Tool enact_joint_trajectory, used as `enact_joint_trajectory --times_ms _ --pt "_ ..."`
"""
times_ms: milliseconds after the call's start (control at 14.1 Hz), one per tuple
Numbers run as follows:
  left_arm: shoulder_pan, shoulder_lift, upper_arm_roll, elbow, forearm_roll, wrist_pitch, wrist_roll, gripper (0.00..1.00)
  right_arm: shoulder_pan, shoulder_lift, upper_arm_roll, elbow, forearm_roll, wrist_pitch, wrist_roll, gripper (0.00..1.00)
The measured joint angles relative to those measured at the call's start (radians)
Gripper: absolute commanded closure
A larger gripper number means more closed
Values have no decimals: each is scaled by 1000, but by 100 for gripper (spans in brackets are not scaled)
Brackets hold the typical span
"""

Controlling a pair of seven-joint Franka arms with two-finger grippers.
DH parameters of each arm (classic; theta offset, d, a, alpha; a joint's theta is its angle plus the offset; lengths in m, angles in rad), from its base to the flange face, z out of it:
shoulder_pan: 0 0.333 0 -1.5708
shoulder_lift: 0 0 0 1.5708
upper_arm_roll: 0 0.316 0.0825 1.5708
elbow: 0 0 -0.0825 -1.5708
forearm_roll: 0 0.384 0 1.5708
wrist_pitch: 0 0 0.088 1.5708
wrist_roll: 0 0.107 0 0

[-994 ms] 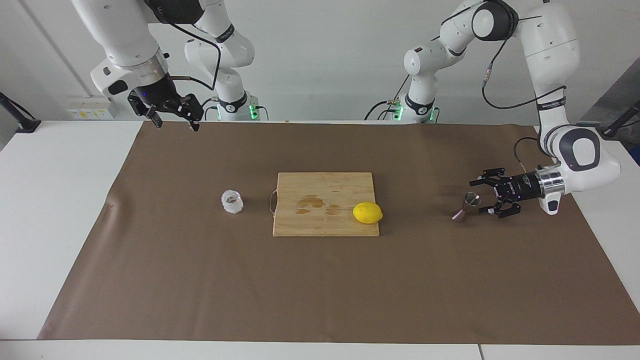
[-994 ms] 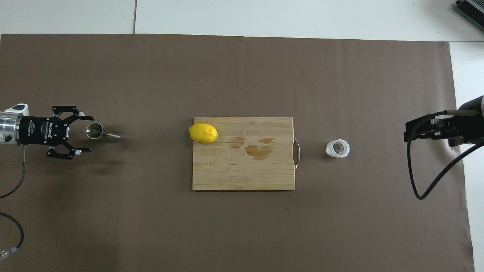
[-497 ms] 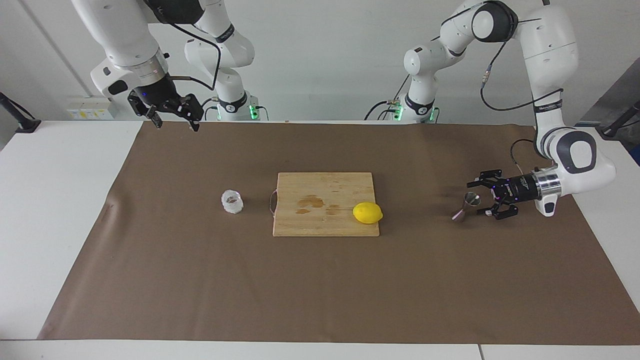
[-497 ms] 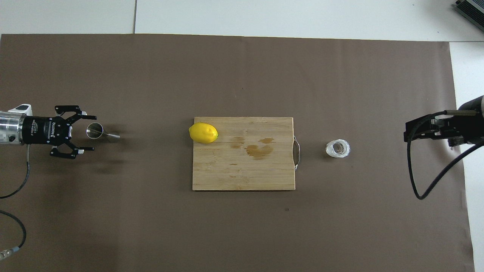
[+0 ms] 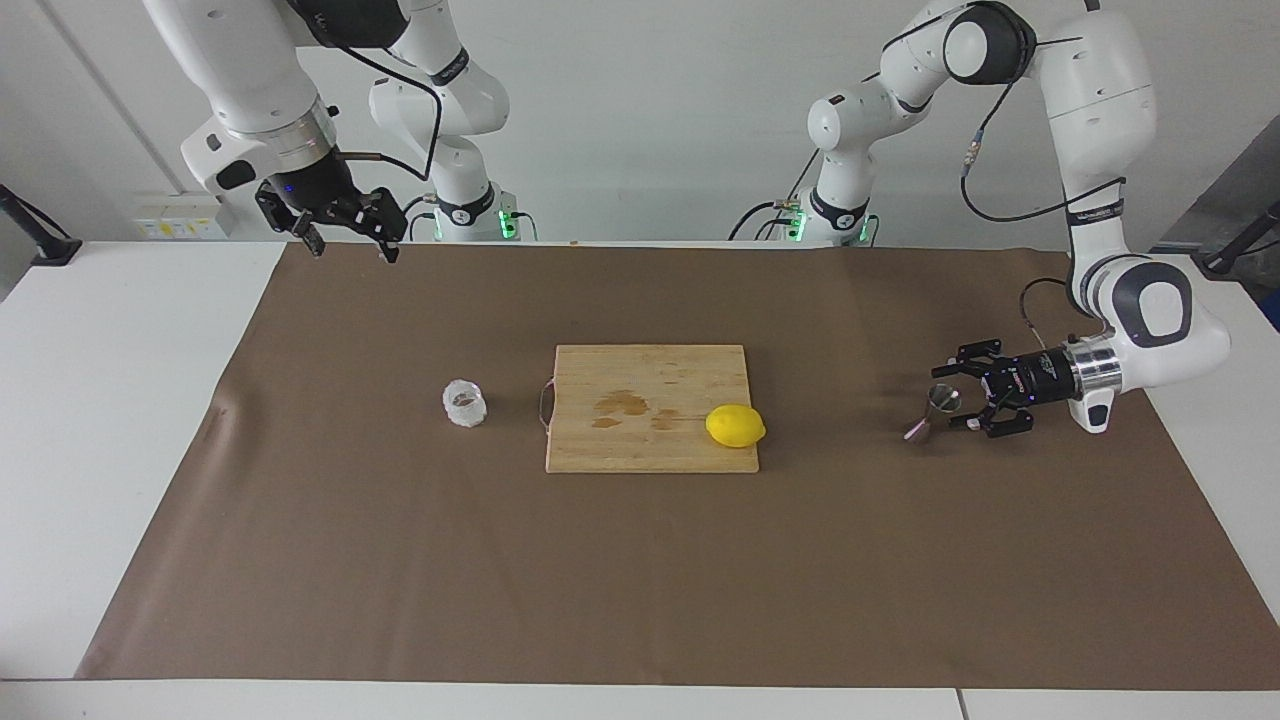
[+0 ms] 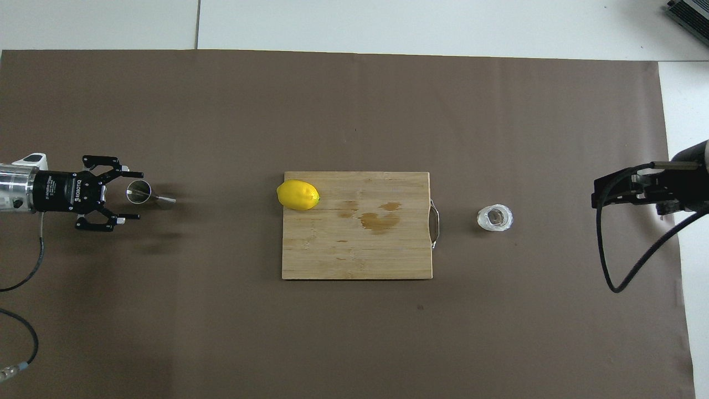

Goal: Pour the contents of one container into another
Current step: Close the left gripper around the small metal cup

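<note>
Left pincer (image 5: pixel 958 397) has closed a little since 0.5 s ago: in the facing view the wrist sits in the same place and the fingers are tighter around the jigger (image 5: pixel 933 412). It's horizontal, low over the tabletop (image 5: pixel 400 560), fingers spread, 1 on each side of the jigger's upper cone. I see no contact yet; the jigger stands upright, same spot, right at the fingertips. Overhead agrees: left pincer (image 6: pixel 128 191) straddles the jigger (image 6: pixel 145 193) rim.

Right pincer (image 5: pixel 350 240) waits high over the brown mat's edge by its own base, fingers apart, nothing in them. In the overhead view only its body (image 6: pixel 637 191) shows. The glass (image 5: pixel 464 403) stands untouched well below and forward of it, just beside the board (image 5: pixel 650 440)'s handle. The lemon (image 5: pixel 735 426) sits on the board corner toward the left pincer.

My read: this is the start of closing on the jigger. Glass pickup not started, no pour yet.
</note>
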Motion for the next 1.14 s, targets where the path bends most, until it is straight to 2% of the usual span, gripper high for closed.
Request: enact_joint_trajectory --times_ms 284,355,497,781,852,923,1065,1135 --pt "0 0 1 0 0 0 1 35 0 0 0 0 0 0 0 0" --pt "0 0 1 0 0 0 1 40 0 0 0 0 0 0 0 0" --pt "0 0 1 0 0 0 1 57 0 0 0 0 0 0 0 0" --pt "-3 0 1 0 0 0 1 62 0 0 0 0 0 0 0 0" --pt "-4 0 1 0 0 0 1 65 0 0 0 0 0 0 0 0" --pt "-4 0 1 0 0 1 1 71 0 0 0 0 0 0 0 0" --pt "-4 0 1 0 0 2 1 93 0 0 0 0 0 0 0 0" --pt "-4 0 2 0 0 2 1 99 0 0 0 0 0 0 0 0"
